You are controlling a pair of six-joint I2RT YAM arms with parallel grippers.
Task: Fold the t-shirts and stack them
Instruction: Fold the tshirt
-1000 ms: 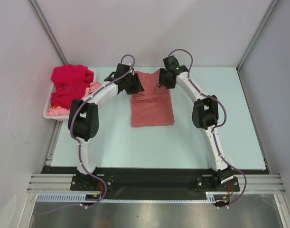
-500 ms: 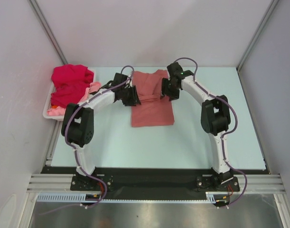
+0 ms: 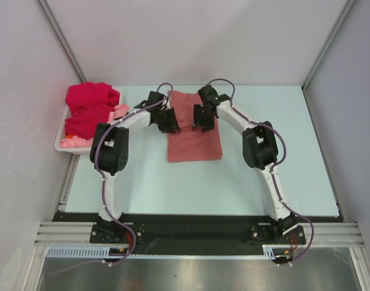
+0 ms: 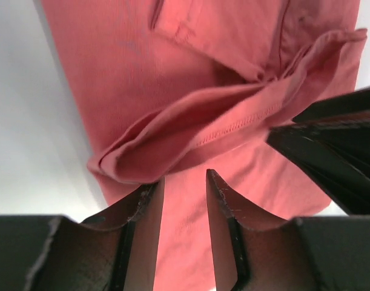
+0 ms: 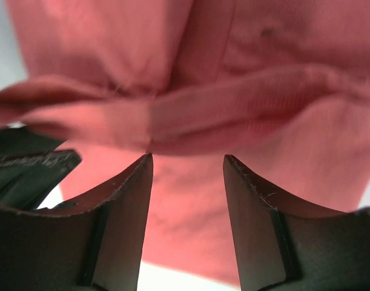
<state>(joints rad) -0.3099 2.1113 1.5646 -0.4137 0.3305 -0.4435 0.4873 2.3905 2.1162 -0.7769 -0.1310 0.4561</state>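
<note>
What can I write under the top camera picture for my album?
The left arm and right arm bend over a salmon-red t-shirt; more shirts wait in a white basket.

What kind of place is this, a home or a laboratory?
Probably a robot test cell in a laboratory: bare white walls on aluminium frame posts, two arms bolted to a rail, one table with a salmon-red t-shirt.

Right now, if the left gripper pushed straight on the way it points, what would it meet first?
Probably the raised fold of the salmon-red t-shirt, bunched just beyond the open fingertips of the left gripper; depth is hard to judge.
</note>
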